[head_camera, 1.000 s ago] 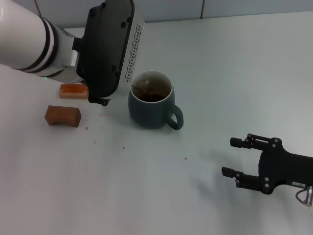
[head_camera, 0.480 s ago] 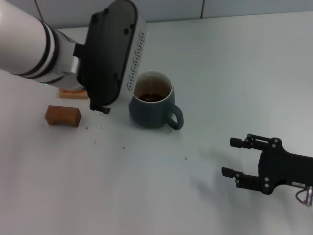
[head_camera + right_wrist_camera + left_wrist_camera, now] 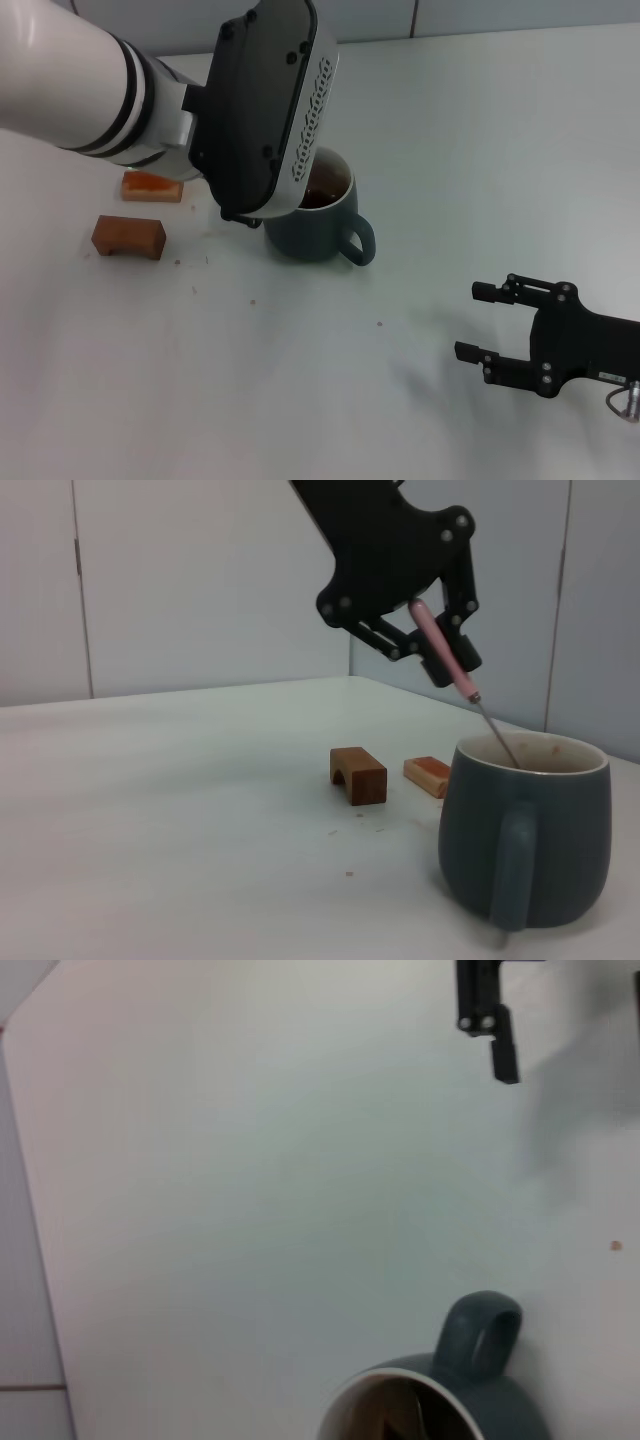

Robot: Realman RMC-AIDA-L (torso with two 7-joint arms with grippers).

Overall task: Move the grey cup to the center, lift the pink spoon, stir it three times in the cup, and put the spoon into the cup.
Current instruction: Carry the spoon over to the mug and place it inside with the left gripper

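From my remote seat this reads as a robotics lab test bench: a bare white table (image 3: 480,150) backed by plain pale wall panels (image 3: 200,580), with two brown wooden blocks (image 3: 128,236) and a grey cup as props.

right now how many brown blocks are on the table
2. A darker brown arched block lies on the table left of the grey cup; a flatter orange-brown block lies just behind it, partly hidden under the left arm. More could be hidden beneath that arm.
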